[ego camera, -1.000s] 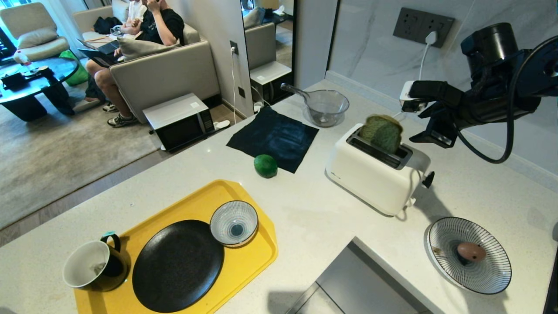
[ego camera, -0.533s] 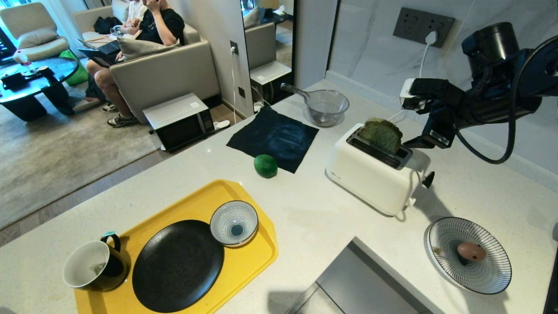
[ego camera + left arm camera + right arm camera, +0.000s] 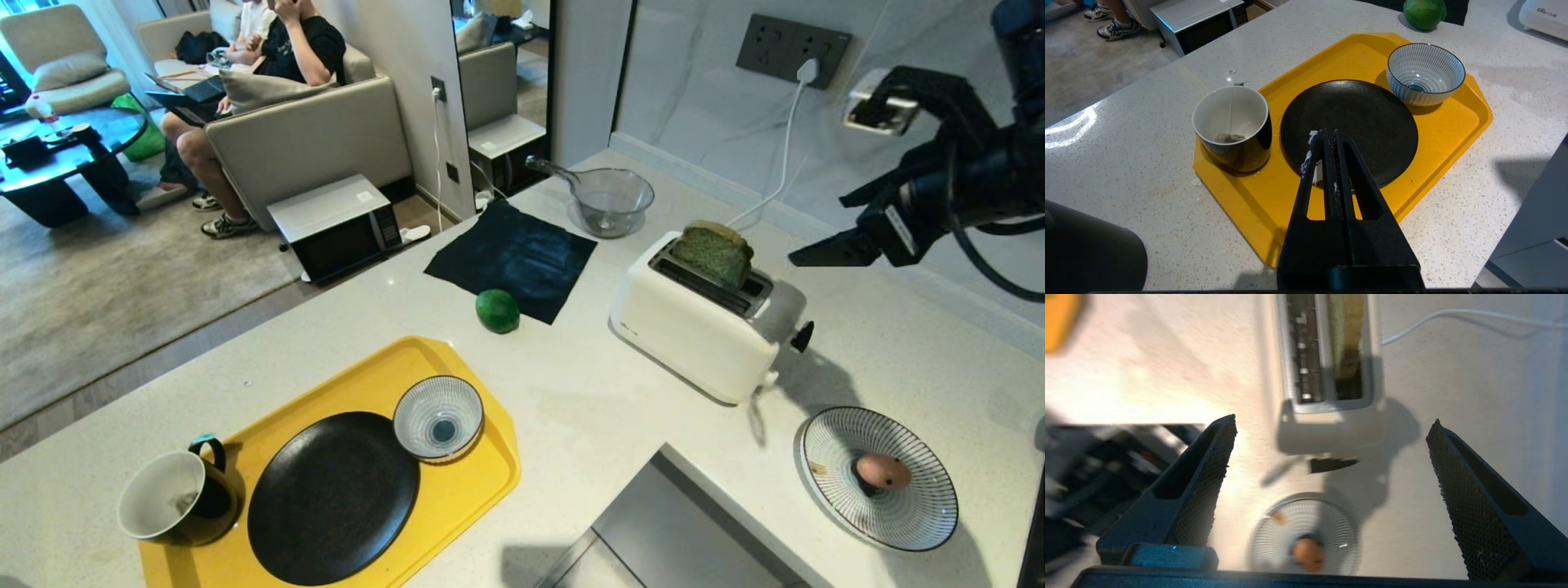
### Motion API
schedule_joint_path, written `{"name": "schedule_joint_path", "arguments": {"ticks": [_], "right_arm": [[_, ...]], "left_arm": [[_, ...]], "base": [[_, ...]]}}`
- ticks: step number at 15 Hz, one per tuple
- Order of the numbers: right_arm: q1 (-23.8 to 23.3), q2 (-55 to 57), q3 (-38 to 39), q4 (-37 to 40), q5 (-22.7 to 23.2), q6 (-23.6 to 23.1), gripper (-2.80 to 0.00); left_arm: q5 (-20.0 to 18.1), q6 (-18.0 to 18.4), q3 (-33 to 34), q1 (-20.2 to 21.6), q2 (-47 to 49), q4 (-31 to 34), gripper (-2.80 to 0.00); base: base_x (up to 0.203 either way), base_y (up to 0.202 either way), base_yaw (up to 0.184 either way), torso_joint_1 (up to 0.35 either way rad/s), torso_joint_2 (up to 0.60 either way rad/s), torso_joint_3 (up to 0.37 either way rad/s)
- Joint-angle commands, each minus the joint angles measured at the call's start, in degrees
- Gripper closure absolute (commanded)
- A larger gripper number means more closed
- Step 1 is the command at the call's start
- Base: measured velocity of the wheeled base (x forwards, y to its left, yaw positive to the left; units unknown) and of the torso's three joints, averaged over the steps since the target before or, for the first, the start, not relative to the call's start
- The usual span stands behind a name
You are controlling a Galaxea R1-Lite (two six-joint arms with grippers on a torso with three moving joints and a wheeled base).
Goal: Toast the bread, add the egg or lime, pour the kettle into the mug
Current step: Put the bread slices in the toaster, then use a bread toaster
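Note:
The green bread (image 3: 718,253) stands in the back slot of the white toaster (image 3: 694,335), its top sticking out. My right gripper (image 3: 823,192) hangs open and empty in the air, up and to the right of the toaster; in the right wrist view it (image 3: 1333,422) looks down on the toaster (image 3: 1331,428) and the egg (image 3: 1306,553). The egg (image 3: 882,471) lies on a striped plate (image 3: 922,523). The lime (image 3: 497,311) sits by a dark cloth. The black mug (image 3: 1231,126) stands on the yellow tray (image 3: 1453,122). My left gripper (image 3: 1327,132) is shut above the black plate (image 3: 1372,118). The kettle is hidden.
A striped bowl (image 3: 438,418) shares the tray. A clear glass bowl (image 3: 611,200) stands at the back by the wall. The toaster's lever (image 3: 802,335) points toward the striped plate, and its white cord (image 3: 784,155) runs to the wall socket. A person sits on the sofa (image 3: 310,139) beyond the counter.
My right gripper has opened wide, risen and drawn back to the right, away from the bread. The bread has sunk slightly into the slot. The left arm has kept still.

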State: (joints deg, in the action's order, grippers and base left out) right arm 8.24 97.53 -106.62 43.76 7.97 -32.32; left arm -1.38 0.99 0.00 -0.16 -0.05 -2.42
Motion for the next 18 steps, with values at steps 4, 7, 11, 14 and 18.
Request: {"name": "schedule_joint_path", "arguments": {"ticks": [4,7,11,14,18], "right_arm": [[-4.0,-13.8,9.5,0.3,4.7,15.8,-2.8],[-8.9,-14.6,10.9,0.5,4.8,18.2,-2.8],[-13.4,-15.2,17.2,-3.2,4.6,21.5,-2.8],[-15.0,-15.0,24.0,-14.1,4.9,22.1,-2.8],[-17.6,-14.1,24.4,-14.4,7.1,26.7,-2.8]], "left_arm": [[0.0,0.0,1.0,0.0,0.0,0.0,0.0],[0.0,0.0,1.0,0.0,0.0,0.0,0.0],[0.0,0.0,1.0,0.0,0.0,0.0,0.0],[0.0,0.0,1.0,0.0,0.0,0.0,0.0],[0.0,0.0,1.0,0.0,0.0,0.0,0.0]], "base": [[0.0,0.0,0.0,0.0,0.0,0.0],[0.0,0.0,0.0,0.0,0.0,0.0],[0.0,0.0,0.0,0.0,0.0,0.0],[0.0,0.0,0.0,0.0,0.0,0.0],[0.0,0.0,0.0,0.0,0.0,0.0]]}}
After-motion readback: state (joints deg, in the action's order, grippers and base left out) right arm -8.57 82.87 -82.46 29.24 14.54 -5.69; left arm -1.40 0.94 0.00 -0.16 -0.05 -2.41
